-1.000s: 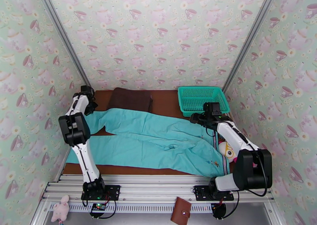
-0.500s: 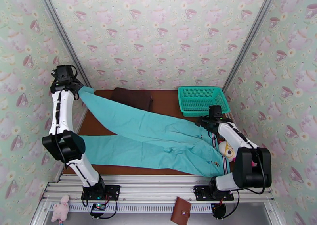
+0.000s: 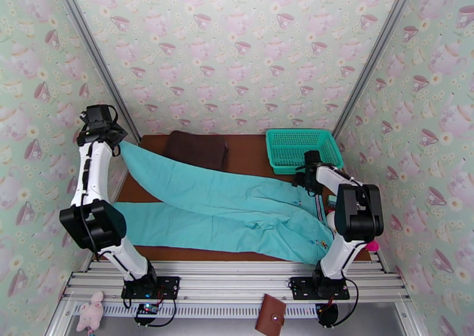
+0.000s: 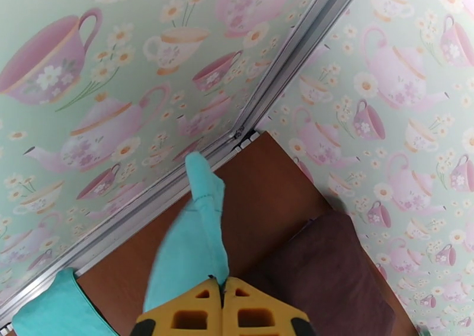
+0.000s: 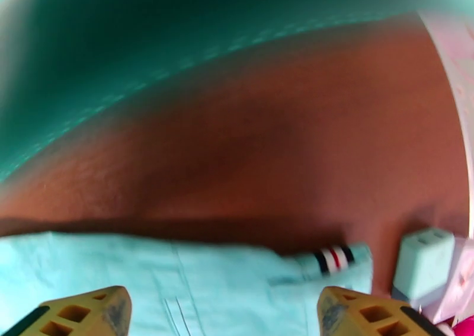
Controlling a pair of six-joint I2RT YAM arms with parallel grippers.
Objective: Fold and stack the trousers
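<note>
The left claw [image 3: 115, 143] is pinching one leg hem of the trousers [image 3: 237, 210]. Its fingers are pressed together on the cloth, holding it off the table [image 3: 249, 153] near the far-left corner. That leg is trailing away from the claw, down and rightward, toward the waist. The other leg is lying flat below the claw. The right claw [image 5: 222, 310] is hovering spread, gripping nothing, with the waist directly under it and the basket [image 3: 296, 147] just beyond. I judge no fold is made yet: the legs are lying apart, so all folding and stacking is remaining.
</note>
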